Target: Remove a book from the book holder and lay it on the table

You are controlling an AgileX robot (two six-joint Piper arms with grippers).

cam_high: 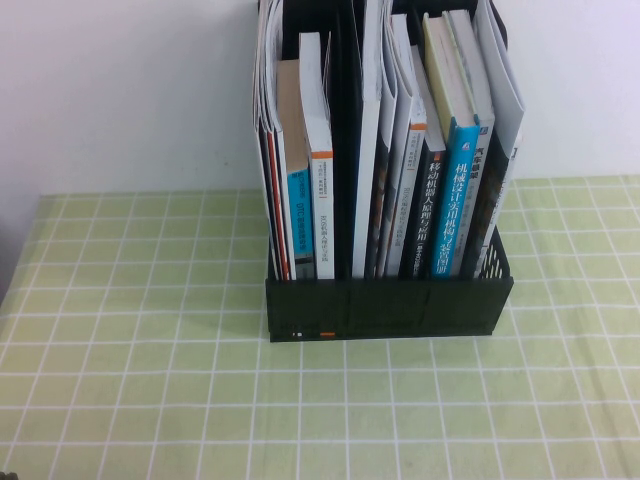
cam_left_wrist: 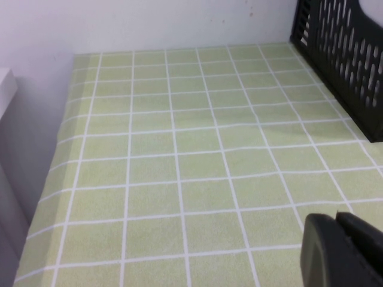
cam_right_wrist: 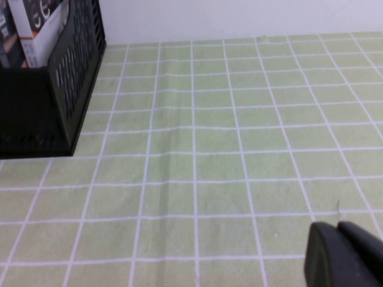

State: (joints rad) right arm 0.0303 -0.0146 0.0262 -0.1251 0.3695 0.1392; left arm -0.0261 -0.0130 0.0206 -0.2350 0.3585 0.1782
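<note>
Standing upright in the black holder (cam_high: 390, 305), books pack every compartment at the back of the desk (cam_high: 130, 350). The book, a thin white paperback (cam_high: 368, 140), sits in a middle compartment with its edge facing forward, wedged between a tall black divider on its left and more thin white volumes on its right. Further right come a white-spined book with an orange mark (cam_high: 416, 190) and a bright blue-spined one (cam_high: 458, 200); at the left end another white spine with an orange mark (cam_high: 320, 190) leans among magazines. All these neighbours crowd the book closely, and the holder's low front wall, carrying a small orange-and-white label (cam_high: 310, 333), crosses in front of its lower edge.

Neither arm shows in the high view. The left end effector (cam_left_wrist: 344, 251) hovers low over bare desk, well to the holder's left; its fingers are closed on nothing. The right end effector (cam_right_wrist: 344, 254) hovers over desk to the holder's right, fingers closed on nothing.
</note>
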